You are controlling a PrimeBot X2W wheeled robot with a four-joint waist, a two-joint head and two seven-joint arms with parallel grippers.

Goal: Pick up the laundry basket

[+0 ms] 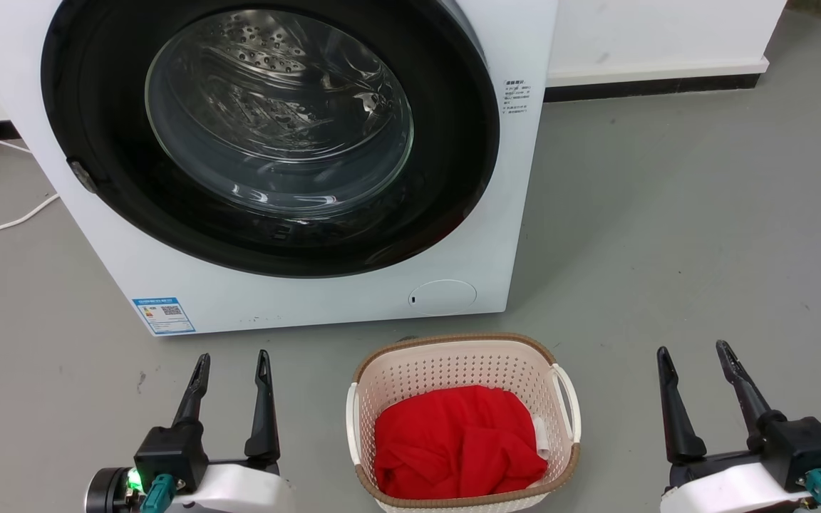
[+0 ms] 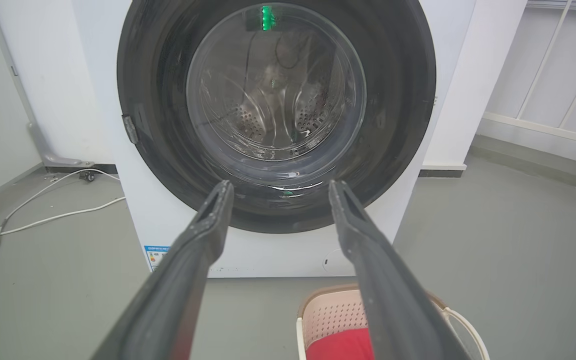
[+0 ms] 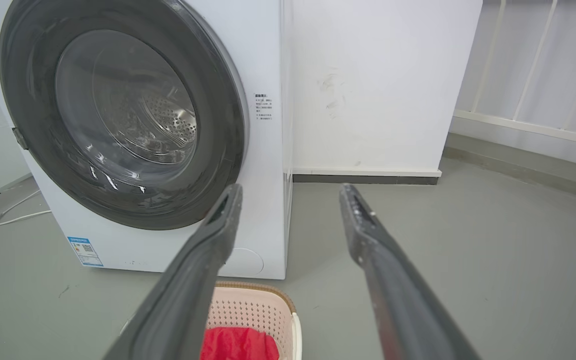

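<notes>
Laundry basket [image 1: 453, 367] stands on the grey floor [image 1: 667, 249], low in the head view's centre, just in front of the washing machine [image 1: 311, 303] and below its lower right corner. The basket's far rim sits near the machine's base; whether they touch cannot be told. A white loop handle shows on each short side. Inside lies a bunched red cloth [image 1: 457, 442], with a small white item [image 1: 540, 434] tucked against the right wall.

Left gripper [image 1: 232, 356] is at lower left, apart from the basket, jaws spread and holding nothing. Right gripper [image 1: 692, 349] is at lower right, further from the basket, jaws likewise spread and empty. Both point toward the machine.

Left wrist view: the left gripper [image 2: 279, 184] frames the round door, and the basket [image 2: 328, 315] sits low, partly behind the right-hand finger. Right wrist view: the right gripper [image 3: 292, 187] frames the machine's right edge and the white wall, with the basket [image 3: 248, 310] low, behind the left-hand finger.

Surroundings: the dark-ringed glass door [image 1: 275, 114] is closed, a blue label [image 1: 163, 315] is on the machine's lower left front, and a white cable [image 1: 4, 224] runs across the floor to the machine's left.
</notes>
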